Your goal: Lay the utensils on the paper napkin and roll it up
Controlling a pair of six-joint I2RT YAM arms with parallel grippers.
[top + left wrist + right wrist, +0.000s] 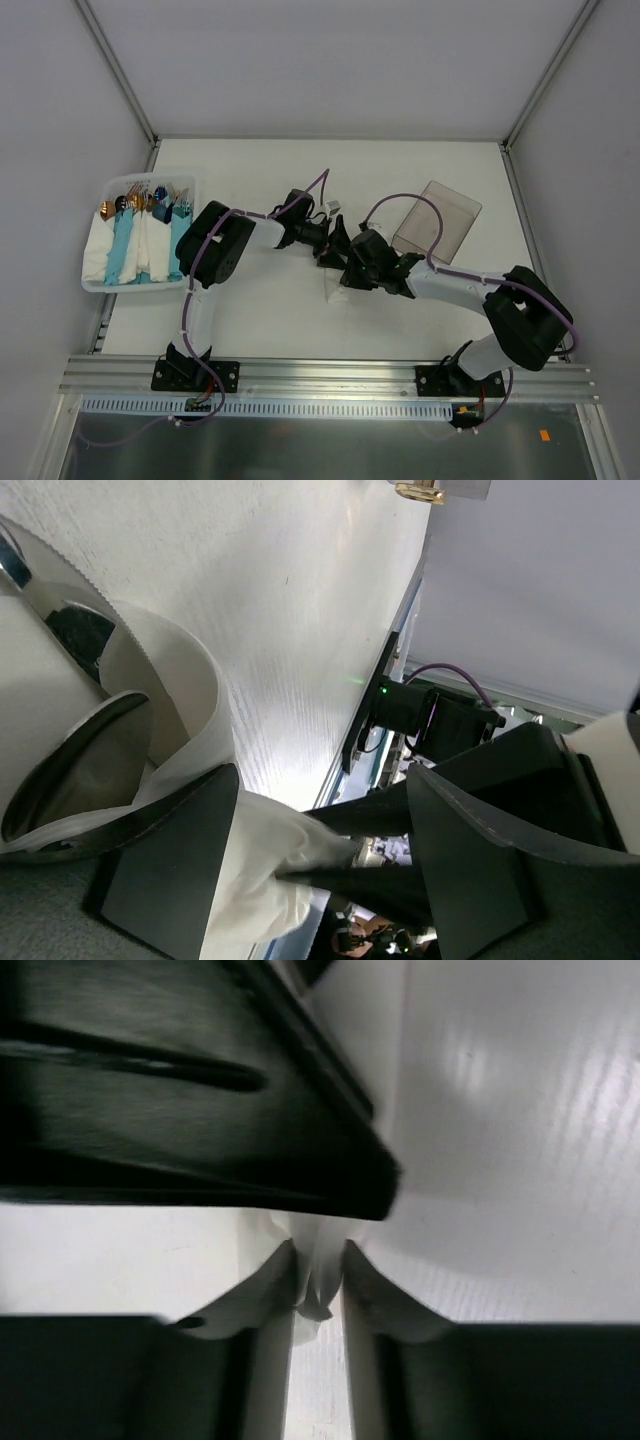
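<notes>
From above, found left gripper [322, 240] and right gripper [347, 262] nose to nose at frame centre, napkin [335, 290] just below them on the table [250, 320]. Through left wrist, saw jaws spread wide, napkin [270, 865] bunched against the lower-left finger [170, 870] and curled at frame left around a shiny spoon [75, 770]. Through right wrist, saw tips nearly together, pinching a napkin [318, 1295] fold at lower centre.
</notes>
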